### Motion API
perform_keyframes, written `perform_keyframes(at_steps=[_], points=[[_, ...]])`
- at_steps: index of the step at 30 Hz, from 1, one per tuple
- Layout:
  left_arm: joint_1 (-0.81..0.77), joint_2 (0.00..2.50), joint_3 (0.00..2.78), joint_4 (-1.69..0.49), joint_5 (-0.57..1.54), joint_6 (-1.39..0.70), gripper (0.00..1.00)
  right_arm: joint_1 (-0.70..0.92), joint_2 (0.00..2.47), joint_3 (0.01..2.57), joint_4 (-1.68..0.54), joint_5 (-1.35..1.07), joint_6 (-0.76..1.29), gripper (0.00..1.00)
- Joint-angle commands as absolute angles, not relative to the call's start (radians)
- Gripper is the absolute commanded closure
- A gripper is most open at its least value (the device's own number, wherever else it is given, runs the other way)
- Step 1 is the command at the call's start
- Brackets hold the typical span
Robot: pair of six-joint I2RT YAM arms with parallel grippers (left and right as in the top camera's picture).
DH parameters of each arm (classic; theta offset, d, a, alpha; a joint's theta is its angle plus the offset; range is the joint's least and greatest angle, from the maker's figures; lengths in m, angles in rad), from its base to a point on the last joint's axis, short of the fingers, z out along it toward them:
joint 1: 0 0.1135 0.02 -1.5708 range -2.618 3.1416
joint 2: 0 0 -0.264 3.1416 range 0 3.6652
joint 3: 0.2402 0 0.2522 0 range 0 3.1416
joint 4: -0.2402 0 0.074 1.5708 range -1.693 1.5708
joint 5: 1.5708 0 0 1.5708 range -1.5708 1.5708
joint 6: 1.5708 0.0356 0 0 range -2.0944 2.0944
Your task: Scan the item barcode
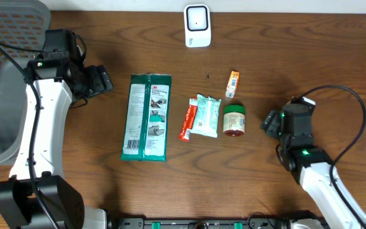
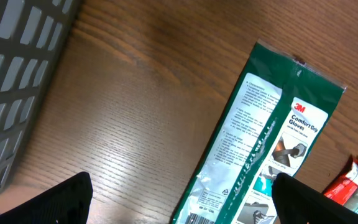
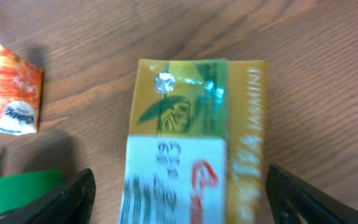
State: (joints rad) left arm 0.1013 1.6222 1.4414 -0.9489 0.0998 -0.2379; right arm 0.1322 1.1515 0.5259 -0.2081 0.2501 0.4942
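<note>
A yellow-and-green tea box [image 3: 191, 118] with a white label lies on the wooden table in the right wrist view, blurred. My right gripper [image 3: 180, 175] stands open around it, with a finger on each side and gaps to the box. In the overhead view the right gripper [image 1: 271, 122] sits just right of the items and hides the box. A white scanner [image 1: 197, 25] stands at the far edge. My left gripper [image 1: 103, 81] is open and holds nothing, hovering left of a green glove packet [image 1: 146, 117]; its fingers [image 2: 55, 202] frame mostly bare table.
A red stick pack [image 1: 186, 121], a teal packet [image 1: 205, 116], a green-lidded jar [image 1: 234, 121] and a small orange box [image 1: 232, 83] lie mid-table. A grey plastic basket [image 1: 5, 76] stands at the left edge.
</note>
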Motion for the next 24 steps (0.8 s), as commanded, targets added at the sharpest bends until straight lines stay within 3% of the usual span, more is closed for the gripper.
perform_keyframes(at_steps=[1,11,15,19,22,24], points=[[0.105,1.627,1.444,-0.952,0.101,-0.232,0.08,0.138,1.074,0.571,-0.277,0.250,0.506,0.12],[0.105,1.627,1.444,-0.952,0.101,-0.232,0.08,0.136,1.006,0.902,-0.787,0.245,0.546,0.12],[0.105,1.627,1.444,-0.952,0.101,-0.232,0.08,0.128,1.006,1.065,-0.965,0.218,0.545,0.01],[0.105,1.627,1.444,-0.952,0.101,-0.232,0.08,0.065,1.006,1.143,-1.044,0.117,0.485,0.04],[0.105,1.627,1.444,-0.952,0.101,-0.232,0.08,-0.031,1.008,1.140,-1.090,0.068,0.485,0.62],[0.105,1.627,1.444,-0.952,0.101,-0.232,0.08,-0.098,1.008,1.127,-1.112,0.052,0.485,0.88]])
